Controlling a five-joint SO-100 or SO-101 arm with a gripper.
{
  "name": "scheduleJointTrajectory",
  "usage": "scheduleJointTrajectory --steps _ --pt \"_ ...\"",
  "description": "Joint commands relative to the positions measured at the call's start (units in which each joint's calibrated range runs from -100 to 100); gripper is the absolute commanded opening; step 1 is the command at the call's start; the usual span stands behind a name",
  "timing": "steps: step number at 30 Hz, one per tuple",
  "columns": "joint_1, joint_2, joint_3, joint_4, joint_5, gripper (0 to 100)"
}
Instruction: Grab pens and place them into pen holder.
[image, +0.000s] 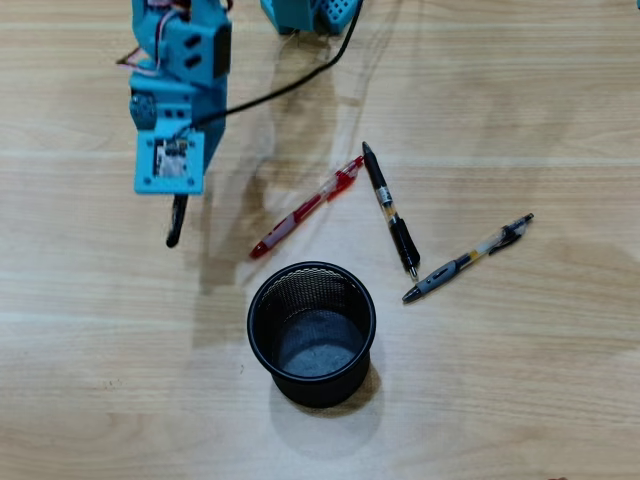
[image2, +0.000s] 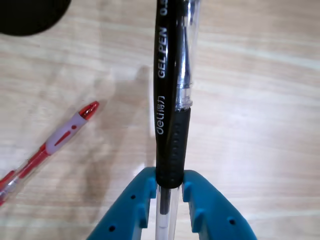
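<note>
In the wrist view, nearest the camera, the blue end effector (image2: 166, 192) is pinching a black gel pen (image2: 170, 100) between its two fingers (image2: 135, 200). The pen runs up the middle of that view, its black clip printed "GEL PEN" and its clear barrel showing below the grip. Seen from above, only the pen's dark end (image: 177, 222) sticks out under the blue arm (image: 180, 90), over the wooden counter (image: 520, 400) left of the other things.

Farther off in the wrist view a red pen (image2: 55, 145) lies slanted on the counter at the left, and a black shape fills the top left corner; what it is cannot be told from that view alone.

In the overhead view the black wire-mesh pen holder (image: 262, 345) stands upright near the bottom centre, and no pen shows inside it. The red pen (image: 305, 208) lies just above its rim. To the right a black and clear pen (image: 389, 208) lies on a slight slant, its clip end toward the holder. A third pen with a grey grip (image: 467, 258) lies farther right, near that end but apart
</note>
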Motion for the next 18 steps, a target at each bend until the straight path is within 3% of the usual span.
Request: scheduleJointTrajectory --steps 1,9,18 --pt "-1.3 -15.2 -1.7 -0.6 -0.2 2" --pt "-6.4 -23.5 -1.3 -3.0 -1.8 2" --pt "-18.0 -23.6 8.7 -34.7 -12.5 2"
